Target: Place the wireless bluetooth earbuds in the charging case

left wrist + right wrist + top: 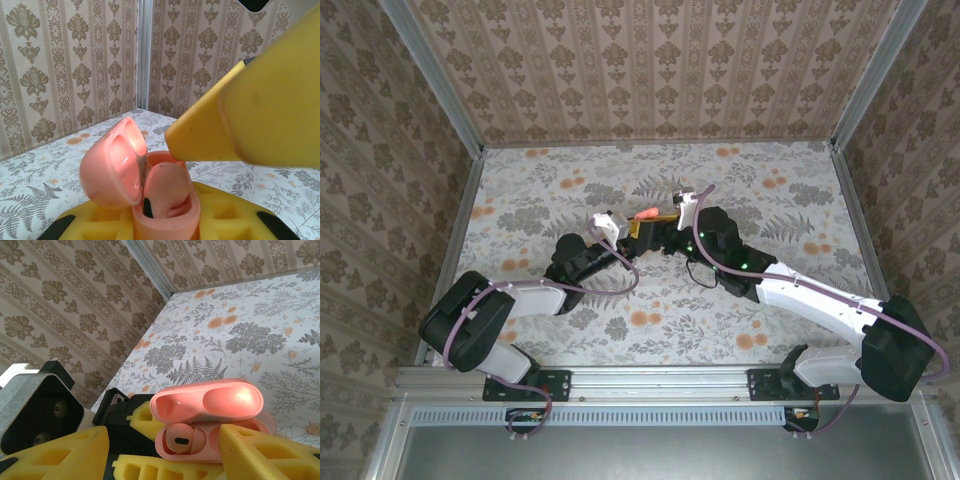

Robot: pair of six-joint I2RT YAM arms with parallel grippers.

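Note:
The pink charging case (200,452) stands upright with its lid (207,402) swung open, and my left gripper (165,227) is shut on its base between yellow foam pads (227,215). One salmon-pink earbud (181,440) sits in the case's left socket, also seen in the left wrist view as the earbud (167,190). My right gripper (160,460) is open, its yellow fingers (265,455) on either side of the case, and one fingertip (200,137) hovers just above the case's other socket. From above, the case (646,213) lies between both grippers at mid-table.
The floral-patterned table (770,200) is boxed in by patterned walls with metal corner posts (144,55). The right arm (800,290) reaches in diagonally from the lower right, and the left arm (520,300) from the lower left.

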